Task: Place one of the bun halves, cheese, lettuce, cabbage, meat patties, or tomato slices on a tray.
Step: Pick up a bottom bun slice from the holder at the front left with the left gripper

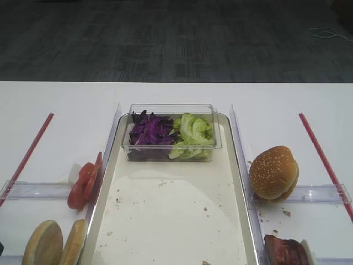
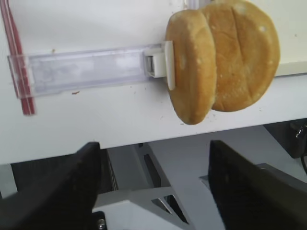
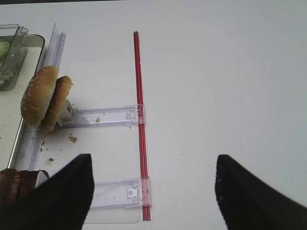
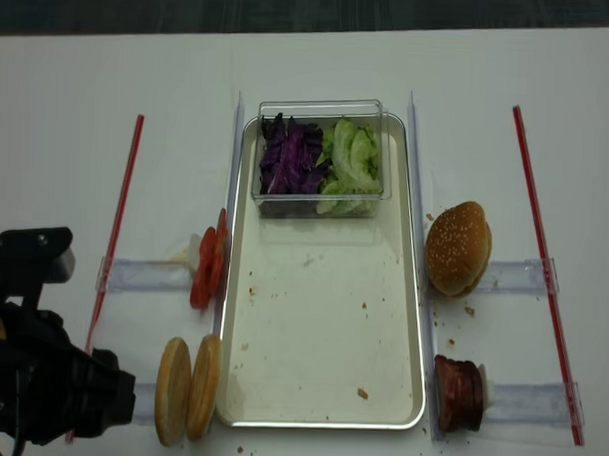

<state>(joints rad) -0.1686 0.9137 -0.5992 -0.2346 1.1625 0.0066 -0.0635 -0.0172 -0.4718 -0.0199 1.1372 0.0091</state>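
Wide-open jaws near the bun halves, a clear bin of cabbage and lettuce on the tray.

Both sets of jaws stand wide open and hold nothing. The bun halves stand on edge by the tray's left side, near the desk edge; a clumsy bump might knock them off. The desk is white, the floor dark grey.
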